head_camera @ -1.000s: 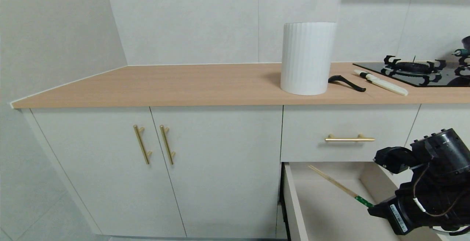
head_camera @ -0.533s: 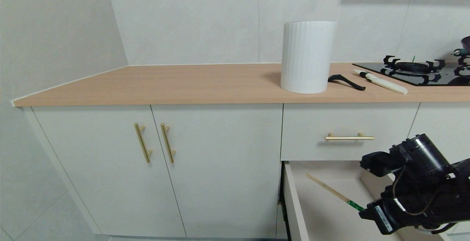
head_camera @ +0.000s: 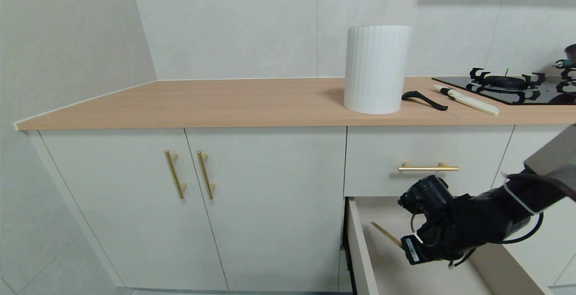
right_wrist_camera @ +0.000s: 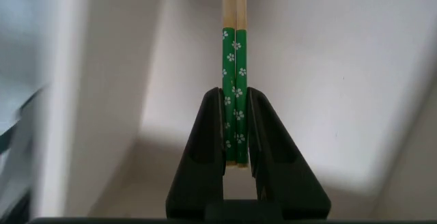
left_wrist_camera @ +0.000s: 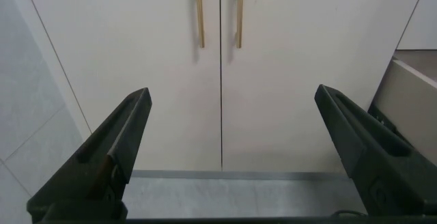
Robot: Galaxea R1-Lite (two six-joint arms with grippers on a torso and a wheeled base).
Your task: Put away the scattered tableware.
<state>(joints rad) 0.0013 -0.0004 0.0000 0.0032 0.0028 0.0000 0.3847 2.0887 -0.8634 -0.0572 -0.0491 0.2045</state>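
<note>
Your right claw (right_wrist_camera: 236,98) is clamped on the chopsticks (right_wrist_camera: 235,60) over the open drawer (head_camera: 357,241), not yet released, while a knife (head_camera: 468,100) and a black tool (head_camera: 425,99) lie on the desk (head_camera: 225,101).

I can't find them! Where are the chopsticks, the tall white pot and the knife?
chopsticks (right_wrist_camera: 231,67), right wrist view, green flowered part
tall white pot (head_camera: 377,70), head view, middle of its side
knife (head_camera: 476,105), head view, its blade

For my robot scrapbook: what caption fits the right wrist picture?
The right hand pinches green-ended chopsticks over the open drawer.
</note>
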